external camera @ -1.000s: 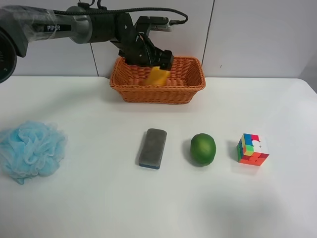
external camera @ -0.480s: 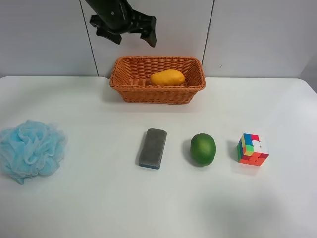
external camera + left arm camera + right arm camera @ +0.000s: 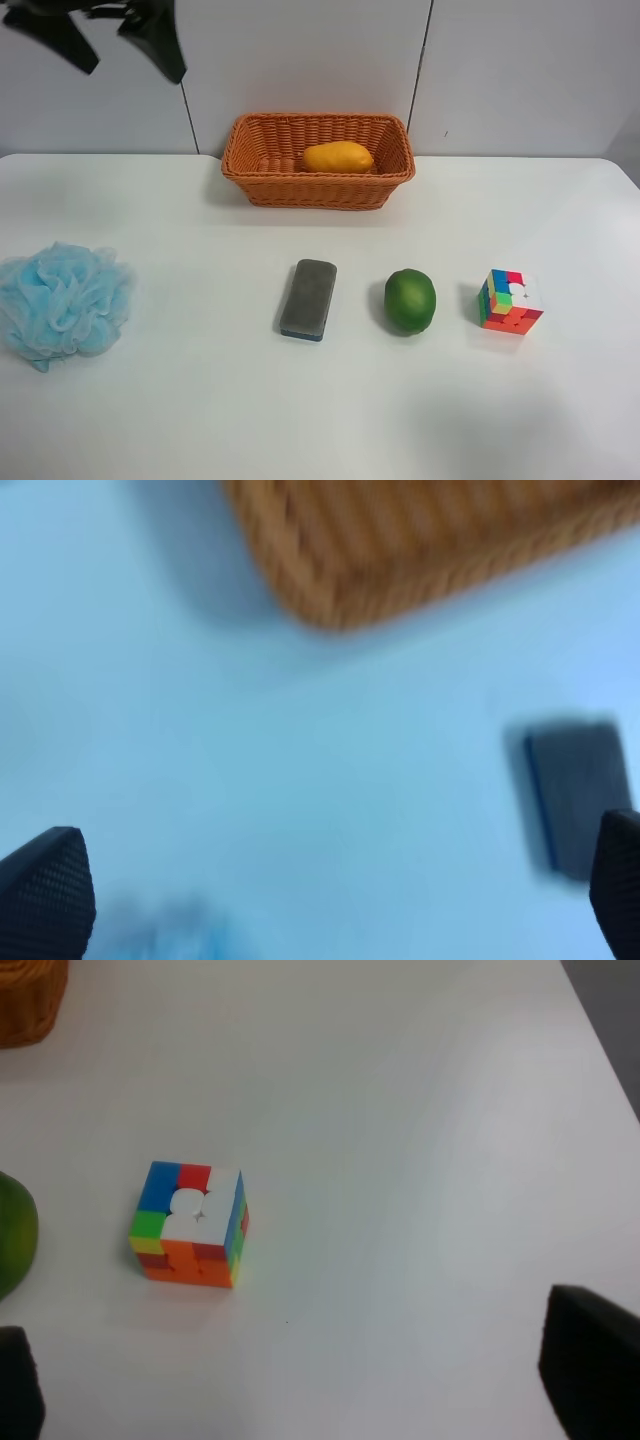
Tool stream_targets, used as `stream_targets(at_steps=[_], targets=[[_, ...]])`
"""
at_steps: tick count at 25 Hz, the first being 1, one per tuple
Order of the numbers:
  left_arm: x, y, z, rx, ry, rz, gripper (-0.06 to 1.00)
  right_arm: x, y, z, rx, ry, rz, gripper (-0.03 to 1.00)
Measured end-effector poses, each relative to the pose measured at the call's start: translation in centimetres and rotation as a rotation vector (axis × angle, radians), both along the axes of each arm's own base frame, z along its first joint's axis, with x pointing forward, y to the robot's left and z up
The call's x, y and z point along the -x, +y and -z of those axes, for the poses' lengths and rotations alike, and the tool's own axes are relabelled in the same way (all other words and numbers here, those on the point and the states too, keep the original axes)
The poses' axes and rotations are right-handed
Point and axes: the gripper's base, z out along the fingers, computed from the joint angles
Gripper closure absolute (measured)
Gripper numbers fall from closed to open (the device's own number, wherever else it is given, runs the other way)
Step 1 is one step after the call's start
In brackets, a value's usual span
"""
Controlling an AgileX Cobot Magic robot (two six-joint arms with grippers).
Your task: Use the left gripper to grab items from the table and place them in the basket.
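Observation:
The yellow-orange mango point(image 3: 338, 156) lies inside the orange-brown wicker basket point(image 3: 318, 185) at the table's back. My left gripper point(image 3: 110, 40) is open and empty, high at the exterior high view's top left, away from the basket. In the blurred left wrist view its fingertips point(image 3: 45, 890) frame the basket's corner point(image 3: 400, 550) and the grey block point(image 3: 580, 795). On the table lie the grey block with blue base point(image 3: 308, 298), the green fruit point(image 3: 410, 300), the puzzle cube point(image 3: 510, 300) and the light-blue pouf point(image 3: 62, 302). My right gripper point(image 3: 300, 1380) is open, out of the exterior high view.
The white table point(image 3: 200, 420) meets a grey panelled wall point(image 3: 520, 70) behind the basket. The table's right edge shows in the right wrist view point(image 3: 600, 1050). The green fruit's edge point(image 3: 15, 1230) shows there too.
My left gripper let go of the mango in the basket, rose, and swung away to the exterior high view's upper left. The mango now rests in the basket.

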Motion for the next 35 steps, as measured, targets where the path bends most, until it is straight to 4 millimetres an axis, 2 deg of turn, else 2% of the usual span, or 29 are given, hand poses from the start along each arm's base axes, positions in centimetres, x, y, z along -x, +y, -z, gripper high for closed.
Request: stream_targets(at_steps=[1, 4, 5, 8, 10, 14, 16, 20, 27, 35], targets=[[1.5, 0.8, 0.7, 0.001, 0.012, -0.012, -0.05, 0.0, 0.0, 0.0, 0.000, 0.000, 0.000, -0.03], [7.2, 3.2, 0.7, 0.023, -0.065, -0.039, -0.05, 0.0, 0.0, 0.0, 0.000, 0.000, 0.000, -0.03], [9.4, 4.0, 1.4, 0.025, -0.079, -0.047, -0.05, 0.0, 0.0, 0.0, 0.000, 0.000, 0.000, -0.03], [15.4, 5.7, 2.0, 0.025, -0.157, -0.054, -0.05, 0.0, 0.0, 0.0, 0.000, 0.000, 0.000, -0.03], [18.7, 6.6, 2.3, 0.036, -0.214, -0.055, -0.05, 0.0, 0.0, 0.0, 0.000, 0.000, 0.000, -0.03], [24.2, 8.0, 3.4, 0.065, -0.334, -0.056, -0.05, 0.0, 0.0, 0.0, 0.000, 0.000, 0.000, -0.03], [26.1, 8.5, 4.3, 0.073, -0.371, -0.057, -0.05, 0.0, 0.0, 0.0, 0.000, 0.000, 0.000, -0.03], [28.1, 9.2, 6.0, 0.069, -0.417, -0.109, -0.05, 0.0, 0.0, 0.0, 0.000, 0.000, 0.000, -0.03], [29.5, 9.8, 9.6, 0.035, -0.417, -0.248, -0.05, 0.0, 0.0, 0.0, 0.000, 0.000, 0.000, -0.03], [32.2, 9.9, 9.6, 0.043, -0.586, -0.321, -0.05, 0.0, 0.0, 0.0, 0.000, 0.000, 0.000, -0.03]])
